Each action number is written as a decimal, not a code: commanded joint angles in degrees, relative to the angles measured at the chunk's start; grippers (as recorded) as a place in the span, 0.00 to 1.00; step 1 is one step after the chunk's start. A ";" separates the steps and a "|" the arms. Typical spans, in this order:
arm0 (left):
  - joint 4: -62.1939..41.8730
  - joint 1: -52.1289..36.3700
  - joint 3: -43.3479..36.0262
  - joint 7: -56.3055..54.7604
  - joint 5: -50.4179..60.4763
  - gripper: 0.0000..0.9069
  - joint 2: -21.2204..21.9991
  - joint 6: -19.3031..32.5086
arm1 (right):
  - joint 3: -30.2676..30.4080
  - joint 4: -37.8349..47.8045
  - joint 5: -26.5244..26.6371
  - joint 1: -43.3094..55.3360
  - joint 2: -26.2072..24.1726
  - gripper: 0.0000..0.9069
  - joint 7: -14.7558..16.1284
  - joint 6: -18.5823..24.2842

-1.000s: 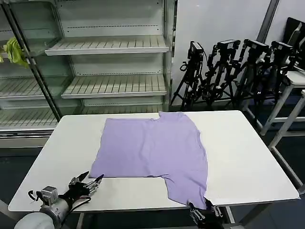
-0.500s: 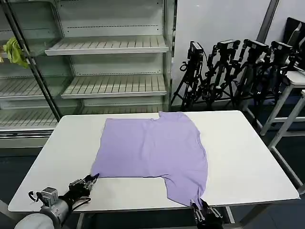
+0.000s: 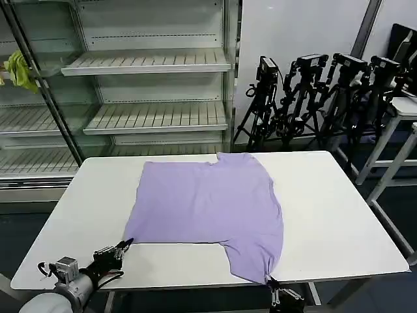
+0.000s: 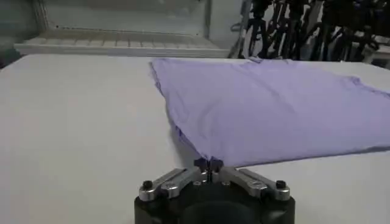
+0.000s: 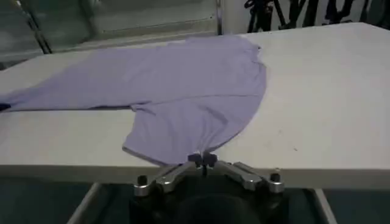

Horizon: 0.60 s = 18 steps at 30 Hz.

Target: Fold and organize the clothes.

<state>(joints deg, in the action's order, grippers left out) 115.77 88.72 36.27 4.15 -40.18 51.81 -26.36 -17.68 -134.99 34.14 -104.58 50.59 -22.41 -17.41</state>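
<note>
Lavender T-shirt (image 3: 212, 205): flat on worktop (image 3: 332, 222), stretching away from me. My left pincer (image 4: 208, 164) pinches its near-left corner; my right pincer (image 5: 202, 159) pinches its near-right tip.

We see even, bright overhead light on the white tabletop (image 3: 326, 215), with only a faint soft shadow under the shirt's (image 3: 208, 202) near edge. In both wrist views the far background goes soft and hazy.

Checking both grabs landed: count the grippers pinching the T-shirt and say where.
2. The left gripper is shut on the lavender T-shirt at its near left corner; the right gripper is shut on its near right edge at the table's front.
</note>
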 commanded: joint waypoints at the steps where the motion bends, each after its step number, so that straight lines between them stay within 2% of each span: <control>1: 0.70 0.50 0.42 -0.04 0.07 0.06 -0.04 0.01 | -0.82 -0.80 -0.37 -0.88 -0.23 0.00 0.12 0.11; 18: 9.83 9.30 7.75 -0.07 0.06 0.06 -0.20 -0.50 | -12.38 -10.65 0.04 -12.98 -5.43 0.00 0.46 1.25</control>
<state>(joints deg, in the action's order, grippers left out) 122.57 95.06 41.83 4.18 -40.08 51.77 -26.95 -27.46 -143.55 34.31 -114.80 46.10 -21.79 -15.99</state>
